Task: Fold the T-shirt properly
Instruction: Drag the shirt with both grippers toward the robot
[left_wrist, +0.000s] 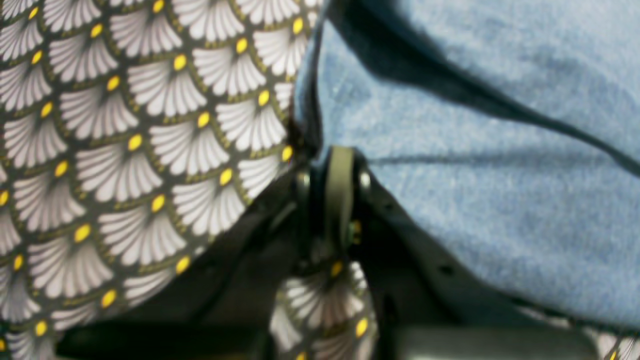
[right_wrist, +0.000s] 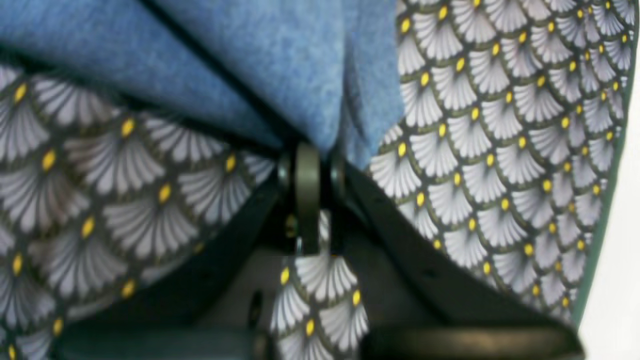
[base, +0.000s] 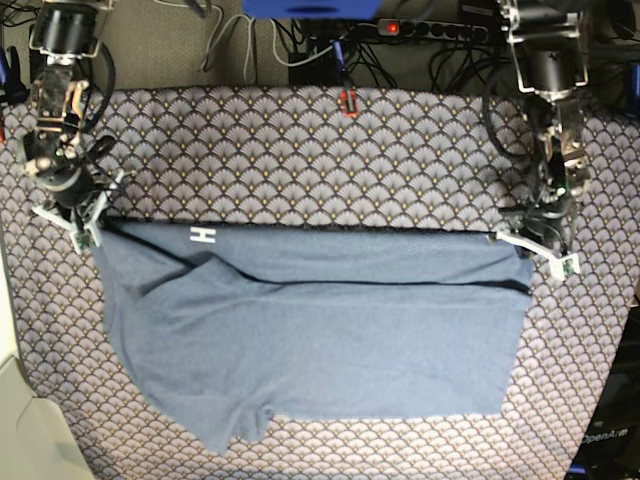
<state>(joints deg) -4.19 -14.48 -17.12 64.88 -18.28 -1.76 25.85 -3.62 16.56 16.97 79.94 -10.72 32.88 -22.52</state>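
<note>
T-shirt (base: 310, 340) spread across the patterned worktop (base: 300, 150), its upper edge stretched between two arms. Left fingers (base: 527, 243) pinch the corner on the base view's right; right fingers (base: 88, 222) pinch the opposite corner. Both arms reach down from the far edge.

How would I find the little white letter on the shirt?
Look at the big blue T-shirt spread across the patterned tablecloth. Follow its top edge toward the right hand. The small white H there is the only white mark showing on the blue.
</note>
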